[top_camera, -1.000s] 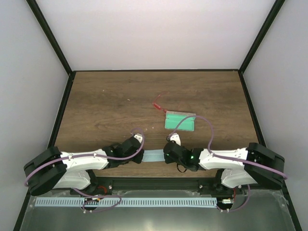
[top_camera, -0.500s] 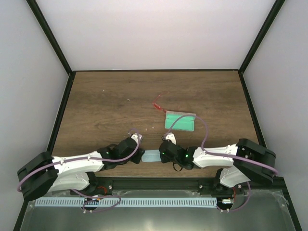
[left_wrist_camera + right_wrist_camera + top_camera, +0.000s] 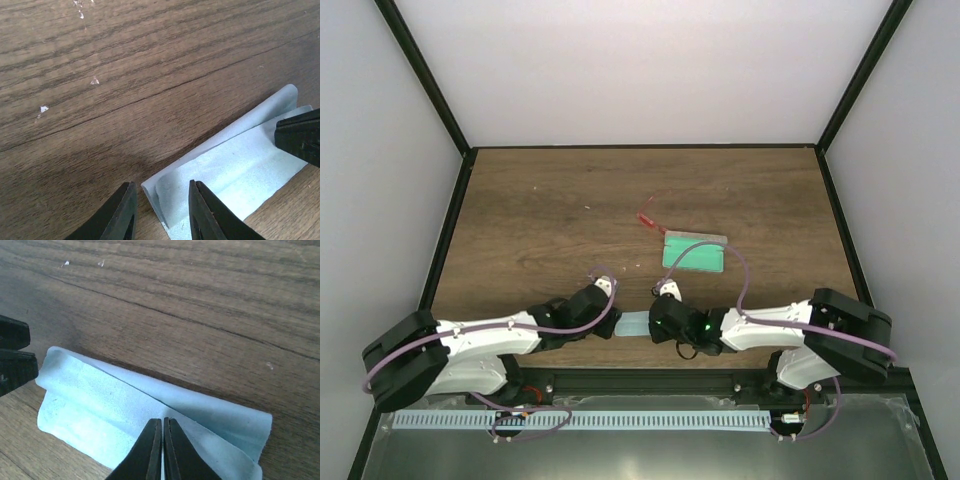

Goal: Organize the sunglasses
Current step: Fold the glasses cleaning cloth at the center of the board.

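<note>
Only the top view showed the sunglasses [image 3: 648, 218], lying on the table [image 3: 540, 220] at the green case's [image 3: 694, 252] eleven o'clock. The wrist views showed the pale cloth [image 3: 100, 410]: the right gripper [image 3: 163, 422] pinched its fold, while the left gripper [image 3: 161, 192] gaped astride its corner.

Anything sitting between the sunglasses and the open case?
Nothing visible: only bare table lies between the sunglasses and the case. The left end effector and right end effector are at the cloth.
</note>
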